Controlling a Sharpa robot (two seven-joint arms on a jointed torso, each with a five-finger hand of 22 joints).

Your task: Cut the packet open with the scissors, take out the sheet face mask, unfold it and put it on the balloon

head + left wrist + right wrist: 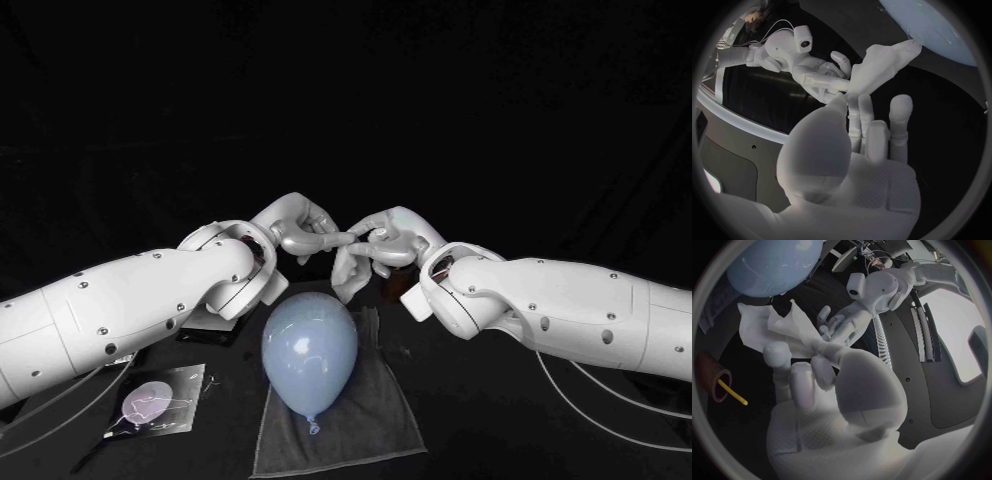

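Note:
The white sheet face mask [351, 272] hangs crumpled between my two hands, just above the far end of the pale blue balloon [309, 348]. My left hand [300, 232] and right hand [387, 235] meet fingertip to fingertip and both pinch the mask's upper edge. In the left wrist view the mask [882, 62] spreads out past my left hand's fingers [870, 130], with the right hand [817, 75] gripping it from the other side and the balloon [942, 25] beyond. In the right wrist view my right hand [817, 375] pinches the mask [773, 330] beside the left hand [842, 322].
The balloon lies on a grey towel [346, 425] at the table's front centre. The opened packet [159, 405] lies flat at the front left. A brown cup [714, 382] with a yellow-handled tool [731, 392] stands near the balloon [773, 262].

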